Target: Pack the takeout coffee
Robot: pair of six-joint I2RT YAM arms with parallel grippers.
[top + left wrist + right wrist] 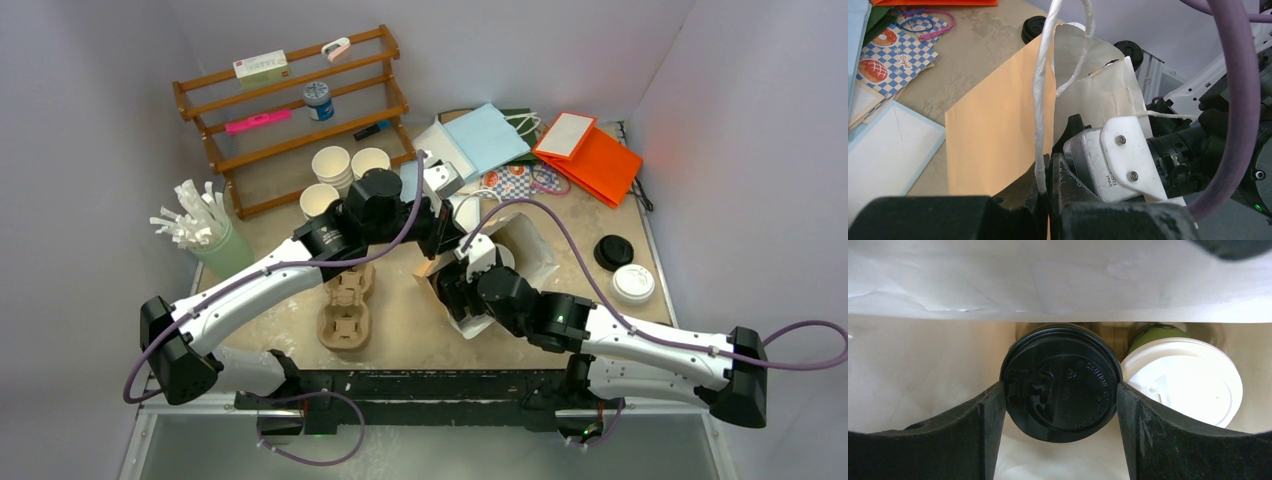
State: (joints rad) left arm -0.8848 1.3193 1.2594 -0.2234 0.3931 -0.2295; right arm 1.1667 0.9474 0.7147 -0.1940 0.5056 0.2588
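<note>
A paper bag [527, 250], kraft outside and white inside, stands open at the table's middle. My left gripper [438, 215] is shut on its white twisted handle [1040, 100], held between the jaws [1050, 162] beside the bag's wall [998, 135]. My right gripper [456, 290] reaches inside the bag. In the right wrist view its fingers [1062, 390] press both sides of a takeout cup with a black lid [1063, 375]. A second cup with a white lid [1183, 385] sits right beside it. Both cup bodies are mostly hidden.
A brown pulp cup tray [348, 305] lies left of the bag. Open white cups [335, 165] stand behind my left arm. A loose black lid [613, 252] and white lid [633, 283] lie at the right. A wooden rack [290, 110], stirrer cup [215, 240], orange bags [590, 150].
</note>
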